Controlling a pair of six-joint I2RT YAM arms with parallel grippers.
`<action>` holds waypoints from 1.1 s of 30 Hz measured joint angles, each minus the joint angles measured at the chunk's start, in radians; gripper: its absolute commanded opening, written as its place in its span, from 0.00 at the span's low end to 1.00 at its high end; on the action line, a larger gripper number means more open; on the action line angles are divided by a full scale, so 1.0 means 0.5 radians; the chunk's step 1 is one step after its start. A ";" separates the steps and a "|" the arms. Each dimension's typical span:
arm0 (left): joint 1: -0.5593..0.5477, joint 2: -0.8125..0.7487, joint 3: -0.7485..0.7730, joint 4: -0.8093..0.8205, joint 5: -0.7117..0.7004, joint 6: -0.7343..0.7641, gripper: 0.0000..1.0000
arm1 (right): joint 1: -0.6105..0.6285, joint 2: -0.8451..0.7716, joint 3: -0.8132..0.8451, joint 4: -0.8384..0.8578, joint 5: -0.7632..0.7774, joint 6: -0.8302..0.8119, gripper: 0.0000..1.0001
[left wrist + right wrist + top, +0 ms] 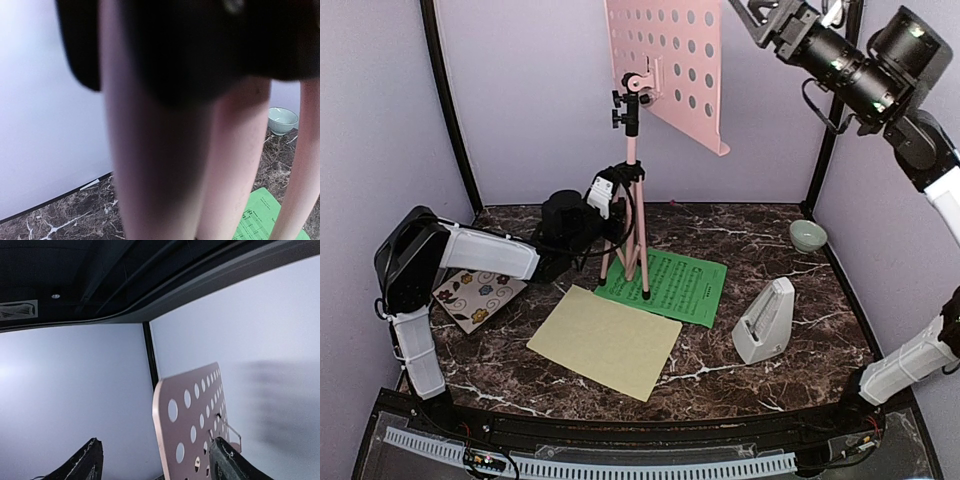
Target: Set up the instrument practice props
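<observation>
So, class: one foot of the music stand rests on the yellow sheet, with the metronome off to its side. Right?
No: a foot of the music stand rests on the green sheet, not the yellow sheet; the top view shows it.

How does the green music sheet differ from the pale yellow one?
The green sheet carries printed notation; the pale yellow sheet looks blank. A foot of the pink stand rests on the green sheet, while nothing stands on the yellow one. The yellow sheet lies nearer the arm bases, the green one farther back. Both lie flat on the marble table.
</observation>
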 measured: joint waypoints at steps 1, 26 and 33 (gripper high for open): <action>0.000 0.000 -0.005 0.008 0.005 0.006 0.00 | 0.000 -0.047 -0.022 0.042 -0.009 0.013 0.81; 0.022 0.001 -0.015 0.020 0.098 0.017 0.00 | -0.385 -0.964 -1.940 0.022 0.178 0.401 0.74; 0.038 0.003 -0.007 0.010 0.129 0.013 0.00 | -0.388 -0.555 -2.213 0.502 -0.027 0.262 0.61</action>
